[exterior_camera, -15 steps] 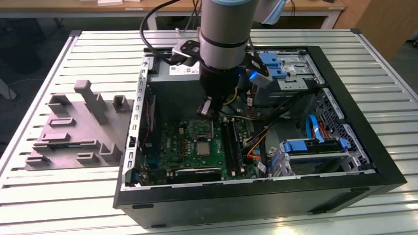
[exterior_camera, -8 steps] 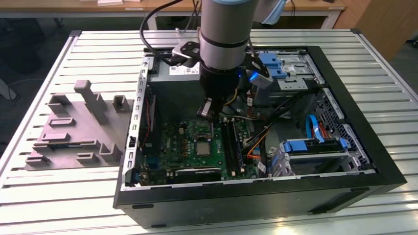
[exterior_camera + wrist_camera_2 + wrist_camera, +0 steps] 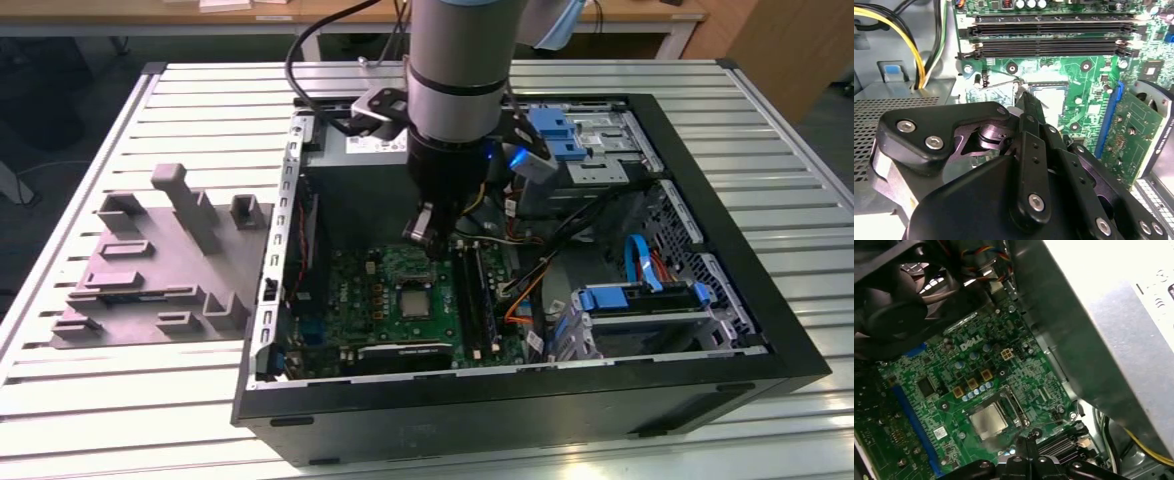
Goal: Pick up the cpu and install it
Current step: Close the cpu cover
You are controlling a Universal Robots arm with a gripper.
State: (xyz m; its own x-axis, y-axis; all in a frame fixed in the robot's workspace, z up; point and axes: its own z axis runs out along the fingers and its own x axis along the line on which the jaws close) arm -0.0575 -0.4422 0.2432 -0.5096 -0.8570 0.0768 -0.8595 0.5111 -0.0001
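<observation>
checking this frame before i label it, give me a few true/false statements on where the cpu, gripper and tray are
1. The cpu lies flat in the motherboard socket. True.
2. The gripper is over the grey moulded tray. False: it hangs inside the open computer case, above the green motherboard.
3. The grey moulded tray sits on the slatted table, outside the case on the exterior view's left. True.
4. The gripper is carrying the cpu. False: the cpu rests in the socket, apart from the fingertips in the first wrist view.
5. The case is closed with a side panel. False: it is open, with its boards and cables exposed.
</observation>
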